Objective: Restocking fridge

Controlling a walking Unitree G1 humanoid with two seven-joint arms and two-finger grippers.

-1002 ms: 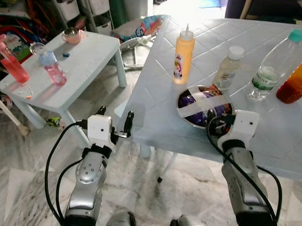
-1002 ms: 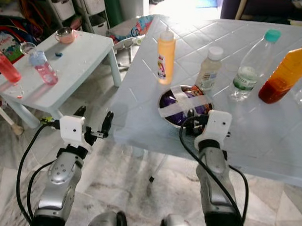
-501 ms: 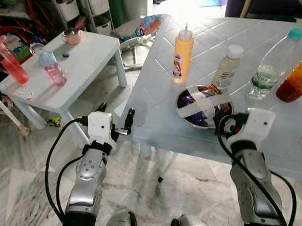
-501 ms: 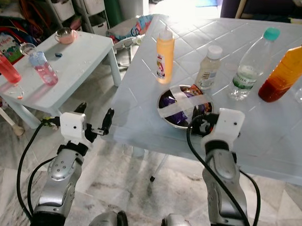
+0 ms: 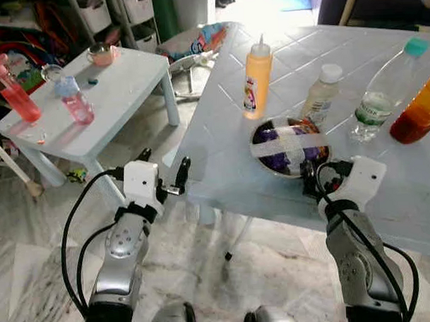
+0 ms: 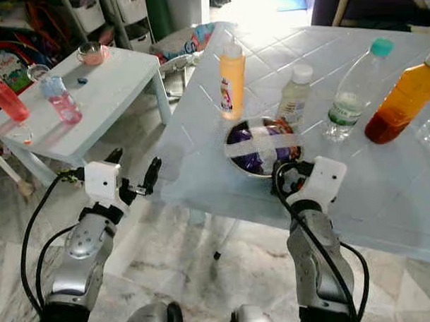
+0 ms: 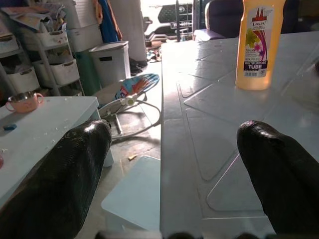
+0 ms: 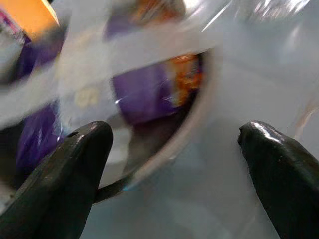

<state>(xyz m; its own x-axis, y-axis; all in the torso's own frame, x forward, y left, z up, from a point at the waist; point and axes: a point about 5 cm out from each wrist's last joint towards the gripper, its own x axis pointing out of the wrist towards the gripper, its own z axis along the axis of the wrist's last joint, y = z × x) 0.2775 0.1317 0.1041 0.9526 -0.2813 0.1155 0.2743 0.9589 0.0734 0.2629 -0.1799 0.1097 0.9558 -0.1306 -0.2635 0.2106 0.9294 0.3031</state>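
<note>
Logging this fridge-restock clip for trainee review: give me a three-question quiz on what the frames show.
1. True or false: the right gripper is shut on the taped bowl.
2. Which stands nearest the taped bowl? A) clear water bottle B) small white-capped bottle C) pink cup
3. Fill in: the left gripper is at the edge of the ____ table.

Key: 1 false, its fingers are spread open before the bowl's rim; 2 B; 3 large.
</note>
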